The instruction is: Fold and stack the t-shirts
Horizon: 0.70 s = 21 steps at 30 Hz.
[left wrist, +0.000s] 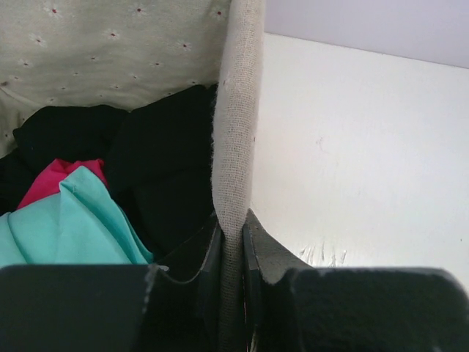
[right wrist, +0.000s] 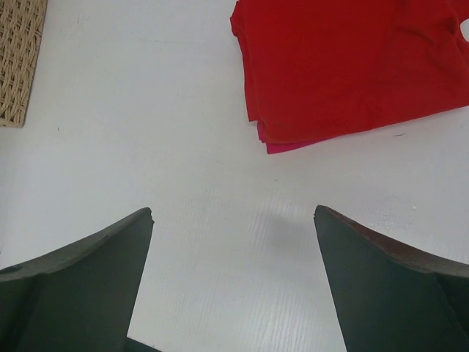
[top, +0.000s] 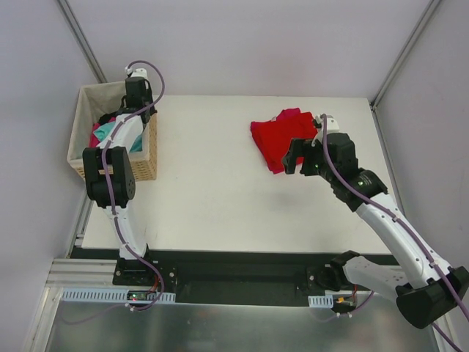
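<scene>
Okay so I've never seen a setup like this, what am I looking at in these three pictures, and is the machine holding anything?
Two robot arms are bolted to a white table. One picture looks down from above; the other two come from a camera on each wrist. The left gripper is shut on the cloth-lined rim of a woven basket, which holds teal, black and pink shirts. The right gripper is open and empty above bare table, beside a folded red shirt lying on a magenta one.
</scene>
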Each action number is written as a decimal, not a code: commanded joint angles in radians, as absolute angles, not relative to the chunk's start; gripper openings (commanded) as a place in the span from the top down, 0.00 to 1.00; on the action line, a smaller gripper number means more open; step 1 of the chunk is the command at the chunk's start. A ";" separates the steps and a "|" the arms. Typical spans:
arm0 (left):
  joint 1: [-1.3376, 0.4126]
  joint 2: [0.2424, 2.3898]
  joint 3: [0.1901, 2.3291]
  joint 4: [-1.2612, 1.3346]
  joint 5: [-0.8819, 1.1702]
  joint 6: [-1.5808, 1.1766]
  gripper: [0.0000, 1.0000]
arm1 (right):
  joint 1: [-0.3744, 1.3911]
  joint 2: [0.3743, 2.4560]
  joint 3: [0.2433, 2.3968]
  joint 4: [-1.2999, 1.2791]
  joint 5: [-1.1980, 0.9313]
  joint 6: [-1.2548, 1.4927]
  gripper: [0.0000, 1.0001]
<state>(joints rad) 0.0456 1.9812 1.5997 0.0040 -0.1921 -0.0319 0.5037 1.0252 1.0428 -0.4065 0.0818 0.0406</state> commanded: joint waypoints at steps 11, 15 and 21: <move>0.129 2.181 1.764 -0.120 0.220 0.095 1.00 | 0.514 1.077 1.043 -0.365 0.097 0.034 0.04; 0.127 2.175 1.755 -0.120 0.290 0.091 1.00 | 0.512 1.112 1.054 -0.357 0.086 0.040 0.03; 0.144 2.180 1.779 -0.121 0.339 0.104 1.00 | 0.515 1.105 1.054 -0.357 0.081 0.040 0.03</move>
